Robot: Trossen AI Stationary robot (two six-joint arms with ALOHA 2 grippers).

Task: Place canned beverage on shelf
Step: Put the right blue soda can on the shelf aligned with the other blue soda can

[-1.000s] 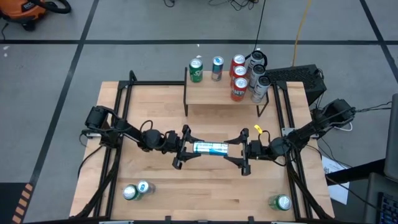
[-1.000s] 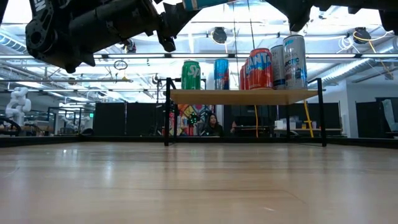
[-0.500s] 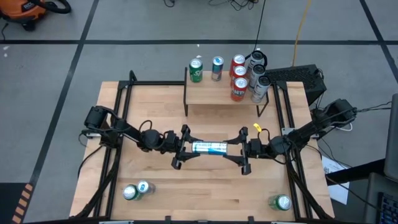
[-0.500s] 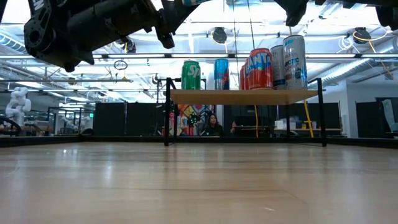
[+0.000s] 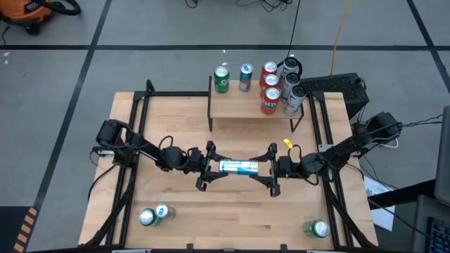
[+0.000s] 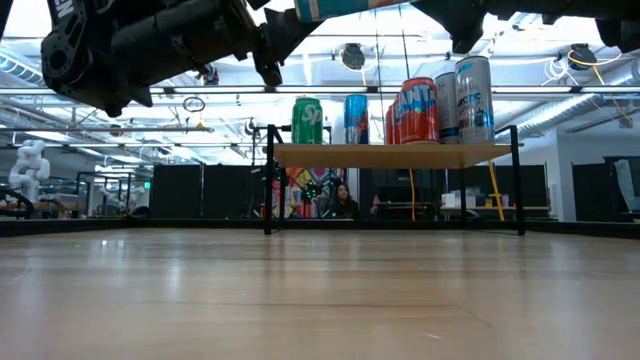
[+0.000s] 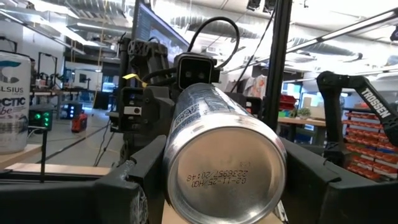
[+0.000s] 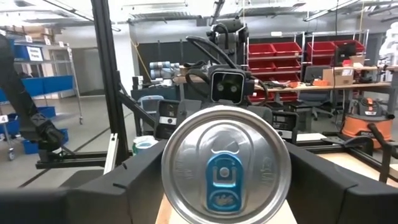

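A: How far along were we?

B: Midway. We had the can (image 5: 238,166) lying level in the air above the counter (image 5: 176,119), between both claws. Eight cans already stood on the shelf (image 5: 242,104); this one was well short of it.

A: Who held it?

B: Our left claw (image 5: 209,166) gripped the base end. Our right claw (image 5: 269,171) straddled the tab end, but we couldn't tell whether it had closed. The low view cut the can off at the top.

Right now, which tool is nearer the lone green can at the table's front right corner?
Right. The right tool is up-left of the green can; the left tool sits farther, across the table's middle.
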